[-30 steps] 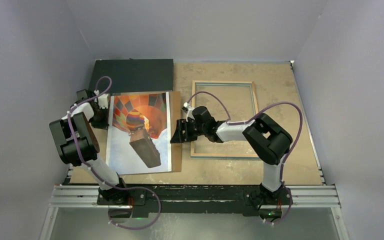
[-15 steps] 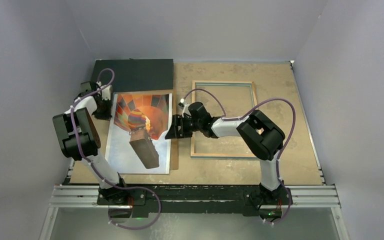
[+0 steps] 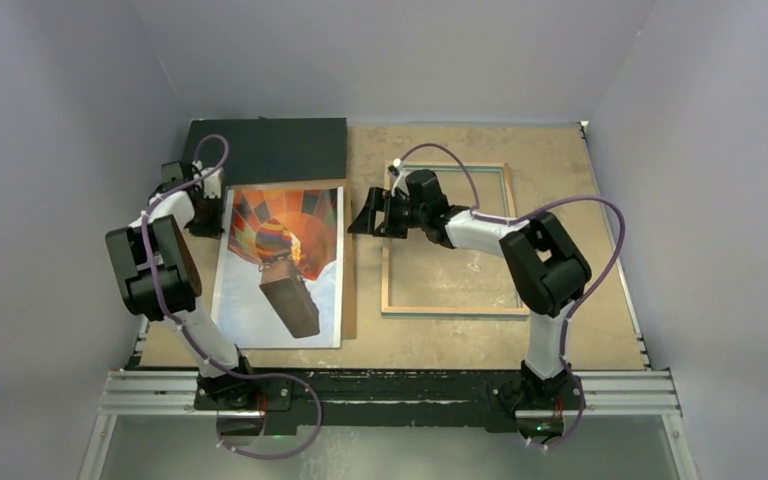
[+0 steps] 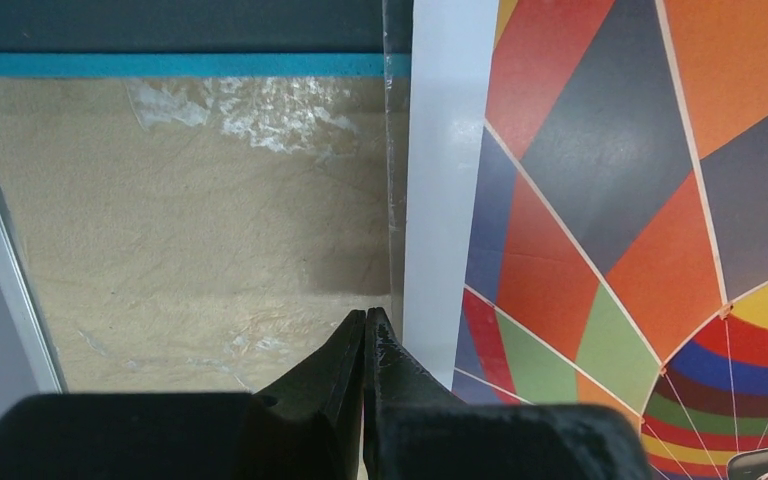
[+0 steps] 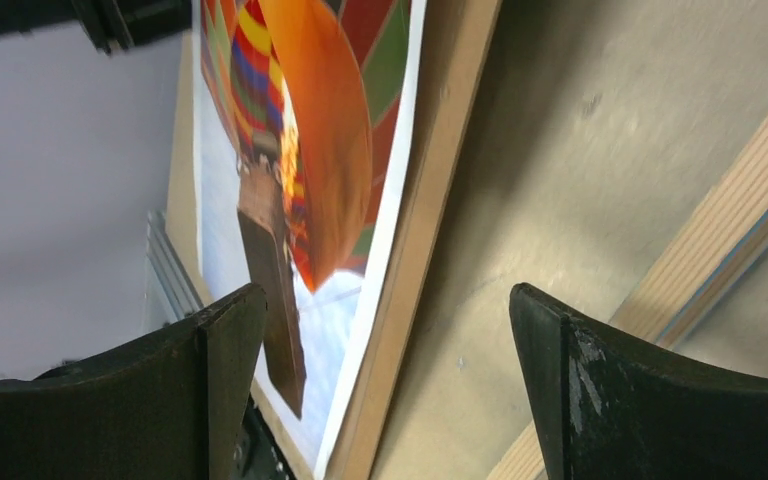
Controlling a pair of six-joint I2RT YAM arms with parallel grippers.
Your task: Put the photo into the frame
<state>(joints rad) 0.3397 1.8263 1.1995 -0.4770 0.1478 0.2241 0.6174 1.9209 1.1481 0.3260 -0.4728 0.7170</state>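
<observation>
The photo (image 3: 278, 270) lies flat left of the frame (image 3: 450, 311), not in it yet. The right gripper (image 3: 362, 216) hangs wide open between them. The left gripper (image 4: 365, 328) looks pinched closed, maybe on nothing. Next, grab the photo's edge.

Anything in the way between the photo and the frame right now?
Nothing lies on the table strip between the photo and the frame. Only the right gripper, open, hangs over that gap, and its arm crosses above the frame's opening.

The photo (image 3: 278, 270) is orange and blue, the frame (image 3: 447, 311) tan.
</observation>
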